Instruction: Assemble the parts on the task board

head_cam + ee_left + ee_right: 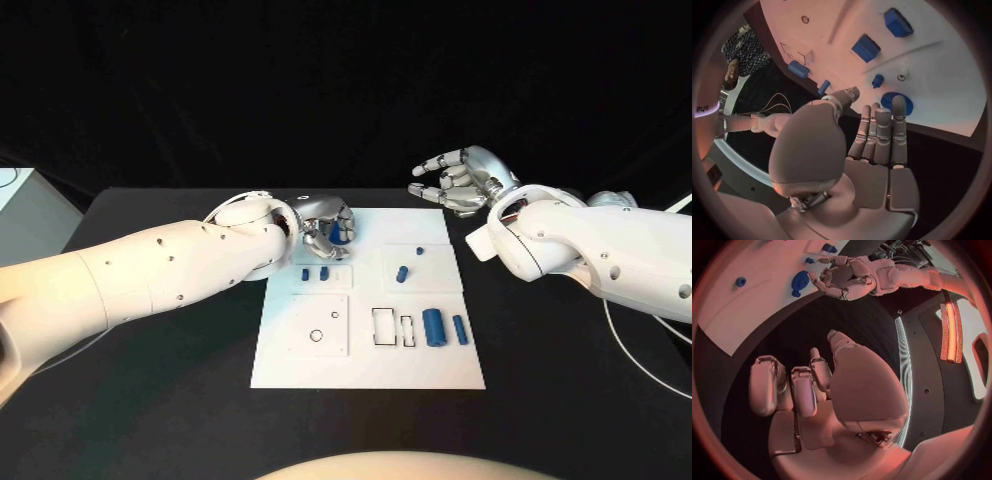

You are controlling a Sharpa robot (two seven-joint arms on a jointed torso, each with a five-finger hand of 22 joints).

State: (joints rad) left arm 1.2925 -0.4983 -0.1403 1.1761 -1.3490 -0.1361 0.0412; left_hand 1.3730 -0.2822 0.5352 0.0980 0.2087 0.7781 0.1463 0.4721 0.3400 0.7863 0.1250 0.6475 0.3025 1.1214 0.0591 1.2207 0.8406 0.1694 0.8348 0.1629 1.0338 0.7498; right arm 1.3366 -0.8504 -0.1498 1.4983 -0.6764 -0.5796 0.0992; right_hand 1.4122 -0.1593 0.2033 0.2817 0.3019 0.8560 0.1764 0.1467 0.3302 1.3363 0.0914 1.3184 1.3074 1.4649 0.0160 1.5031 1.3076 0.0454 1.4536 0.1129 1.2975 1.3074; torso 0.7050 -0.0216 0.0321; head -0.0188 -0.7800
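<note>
Task board: the white task board (pixel 296 375) lies flat in the middle of the black table (pixel 159 420), right in front of me.

Left hand: my left hand (pixel 326 226) hovers over the board's far left corner. In my left wrist view the fingers (pixel 879 131) are stretched out side by side and grip nothing. A round blue part (pixel 896 102) lies on the board just past their tips.

Right hand: my right hand (pixel 462 180) hangs above the table beyond the board's far right corner, well apart from the parts, fingers loosely curled and apart, nothing in them.

Loose parts: two small blue pegs (pixel 315 273) lie near my left hand, two more (pixel 410 262) in the right upper panel, and a thick blue cylinder (pixel 433 329) with a thinner one (pixel 460 330) beside it lies next to the empty outlined slots (pixel 382 327).

How they will handle: I judge these pieces to be light, rigid plastic, smooth and likely to roll or skid if nudged. They should not crush, but a careless pinch could flick a small one off the board.

Where I take hold: across the middle of a cylinder's length, thumb against fingertip, so an end stays free to enter its slot. The round part I would take by its rim.

Risk: the smallest pegs leave little surface for my fingers, so I close slowly.
</note>
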